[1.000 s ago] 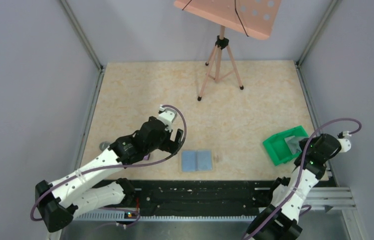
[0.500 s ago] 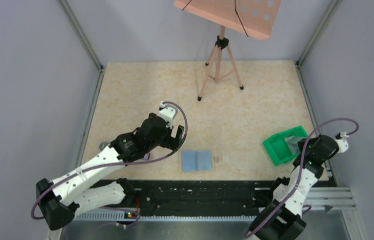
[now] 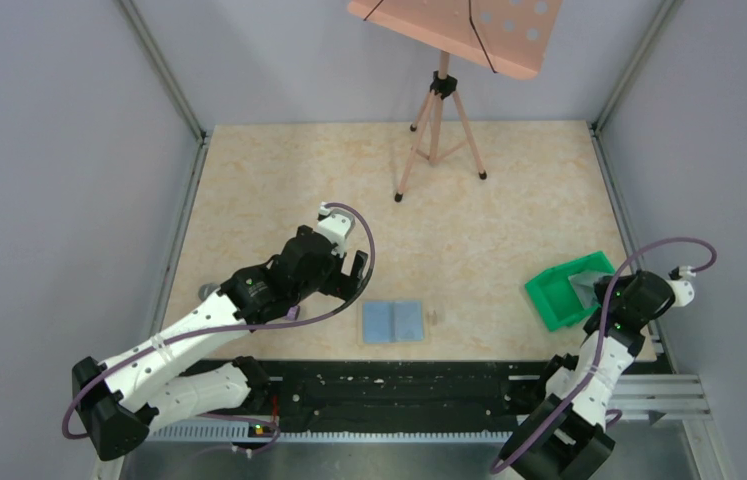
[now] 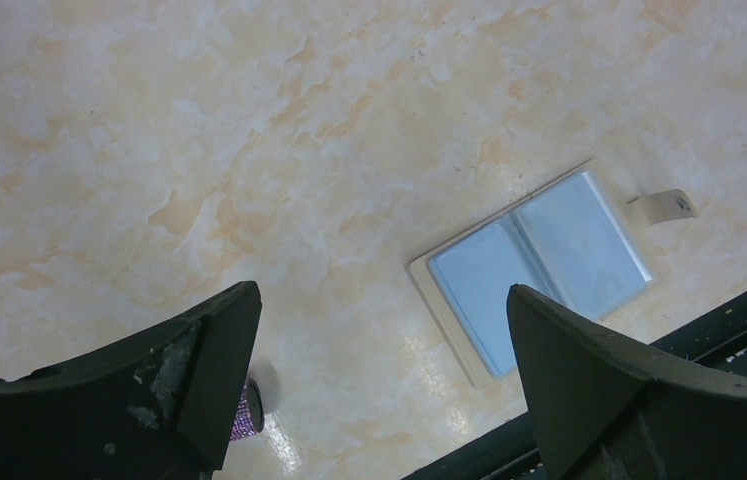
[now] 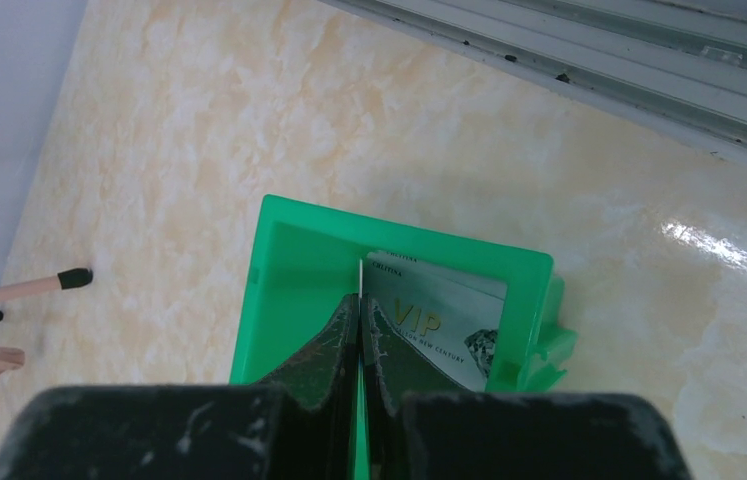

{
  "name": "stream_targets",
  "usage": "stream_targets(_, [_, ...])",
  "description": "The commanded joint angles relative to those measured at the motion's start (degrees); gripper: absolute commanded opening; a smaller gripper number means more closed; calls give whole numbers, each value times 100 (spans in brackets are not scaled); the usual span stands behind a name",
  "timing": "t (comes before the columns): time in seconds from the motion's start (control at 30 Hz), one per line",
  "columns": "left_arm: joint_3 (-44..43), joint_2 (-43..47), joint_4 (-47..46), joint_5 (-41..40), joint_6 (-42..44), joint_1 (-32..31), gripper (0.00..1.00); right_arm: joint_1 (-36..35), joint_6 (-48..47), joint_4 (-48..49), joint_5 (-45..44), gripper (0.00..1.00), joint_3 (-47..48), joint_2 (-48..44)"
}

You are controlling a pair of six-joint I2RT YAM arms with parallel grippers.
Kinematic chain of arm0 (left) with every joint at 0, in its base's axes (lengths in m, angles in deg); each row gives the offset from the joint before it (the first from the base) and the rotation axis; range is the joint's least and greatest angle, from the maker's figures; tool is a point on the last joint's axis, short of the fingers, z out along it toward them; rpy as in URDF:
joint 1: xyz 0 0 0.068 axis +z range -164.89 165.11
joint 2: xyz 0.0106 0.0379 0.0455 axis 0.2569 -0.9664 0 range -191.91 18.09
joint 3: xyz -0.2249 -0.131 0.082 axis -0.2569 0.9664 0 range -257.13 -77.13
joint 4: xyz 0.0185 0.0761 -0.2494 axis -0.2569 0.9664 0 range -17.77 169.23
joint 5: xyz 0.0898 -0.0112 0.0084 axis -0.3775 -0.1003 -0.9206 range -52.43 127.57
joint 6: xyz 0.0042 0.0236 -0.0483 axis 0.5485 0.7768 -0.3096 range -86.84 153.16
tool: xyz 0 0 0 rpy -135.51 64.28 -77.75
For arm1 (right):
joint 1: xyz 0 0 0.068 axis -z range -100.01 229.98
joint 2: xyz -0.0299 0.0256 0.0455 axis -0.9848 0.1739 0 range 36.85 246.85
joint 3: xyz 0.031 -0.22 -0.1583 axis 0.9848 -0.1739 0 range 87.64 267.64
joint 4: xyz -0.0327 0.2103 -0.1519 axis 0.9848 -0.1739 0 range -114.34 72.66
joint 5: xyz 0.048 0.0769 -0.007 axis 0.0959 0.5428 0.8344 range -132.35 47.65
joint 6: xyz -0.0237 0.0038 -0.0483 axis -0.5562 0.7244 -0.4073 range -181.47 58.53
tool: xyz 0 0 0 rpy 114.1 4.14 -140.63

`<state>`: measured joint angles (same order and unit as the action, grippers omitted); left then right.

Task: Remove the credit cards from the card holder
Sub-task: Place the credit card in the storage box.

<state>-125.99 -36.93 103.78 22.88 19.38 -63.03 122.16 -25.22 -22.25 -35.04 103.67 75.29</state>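
The card holder (image 3: 394, 322) lies open near the table's front edge, two light-blue panels up; in the left wrist view the card holder (image 4: 539, 265) has a beige rim and a small tab. My left gripper (image 3: 353, 274) (image 4: 379, 295) hangs open and empty just left of and behind it. My right gripper (image 3: 597, 292) (image 5: 360, 300) is shut on a thin credit card (image 5: 359, 276), seen edge-on, over the green tray (image 5: 289, 260). Another credit card (image 5: 439, 315), marked VIP, lies in that tray.
The green tray (image 3: 549, 296) sits at the right, near the front edge. A music stand on a tripod (image 3: 437, 120) stands at the back. A purple microphone (image 4: 247, 410) lies by my left finger. A black rail (image 3: 399, 385) runs along the front.
The right gripper has dipped slightly, still shut on the card over the tray. The left arm has barely shifted.
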Motion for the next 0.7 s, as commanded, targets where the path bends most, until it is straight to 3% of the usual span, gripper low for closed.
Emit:
stream_targets(0.0, [-170,79,-82,-92,49,12,99,37,0,330,-33,0,38,127])
stream_targets(0.23, [-179,65,-89,-112,-2,4,99,36,-109,307,-116,1,107,252])
stream_targets(0.67, [-66,219,-78,-177,-55,15,99,37,-281,-326,-599,16,521,280])
